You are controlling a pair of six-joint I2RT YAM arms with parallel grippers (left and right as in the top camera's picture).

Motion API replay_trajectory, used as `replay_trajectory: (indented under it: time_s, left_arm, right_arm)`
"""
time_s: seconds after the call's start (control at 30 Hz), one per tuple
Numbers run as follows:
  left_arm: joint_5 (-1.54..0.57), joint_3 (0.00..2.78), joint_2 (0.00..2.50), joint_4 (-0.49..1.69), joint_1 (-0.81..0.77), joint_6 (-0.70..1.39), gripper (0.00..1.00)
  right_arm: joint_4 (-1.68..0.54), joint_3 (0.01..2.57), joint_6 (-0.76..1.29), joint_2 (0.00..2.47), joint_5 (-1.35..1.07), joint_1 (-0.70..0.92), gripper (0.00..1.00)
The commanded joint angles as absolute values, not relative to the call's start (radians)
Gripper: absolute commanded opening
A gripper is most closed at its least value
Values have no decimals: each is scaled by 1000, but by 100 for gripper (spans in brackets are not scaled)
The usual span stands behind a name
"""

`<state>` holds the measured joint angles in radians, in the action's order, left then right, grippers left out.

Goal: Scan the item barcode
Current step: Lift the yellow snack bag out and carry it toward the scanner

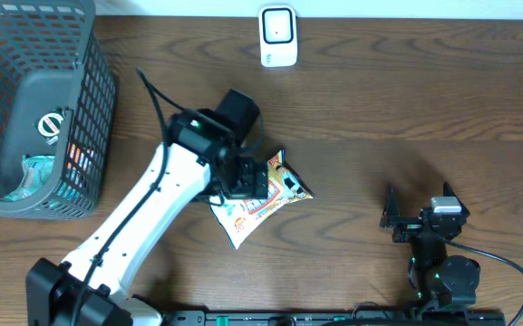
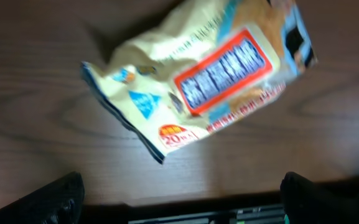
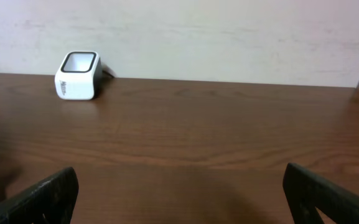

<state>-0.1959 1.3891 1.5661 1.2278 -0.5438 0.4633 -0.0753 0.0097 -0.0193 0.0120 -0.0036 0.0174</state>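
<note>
With both arms' jaws spread, the packet (image 1: 279, 192) is seen lying unheld on the bench (image 1: 406, 109), well apart from the scanner (image 1: 278, 36); scanning is judged undone.

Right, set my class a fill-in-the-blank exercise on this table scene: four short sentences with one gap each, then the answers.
1. The left gripper, open, hangs over the snack ____.
2. The white ____ stands near the far edge of the table.
3. The grey basket sits at the table's ____ end.
4. The right gripper is open and holds ____.

Missing words: packet; scanner; left; nothing.
</note>
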Motion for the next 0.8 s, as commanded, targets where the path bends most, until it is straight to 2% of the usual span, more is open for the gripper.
replay_trajectory:
  time_s: [0.0,0.3,0.77]
  left_arm:
    - [-224,1351,1569,1216,-595,446,99]
    - [-104,1327,1569,1209,-621,403,100]
    - [-216,1321,1571,1189,-694,148,100]
  right_arm:
    - [-77,6,-31,6,-3,20,99]
    - [-77,6,-31,6,-3,20,99]
    - [-77,6,-31,6,-3,20,99]
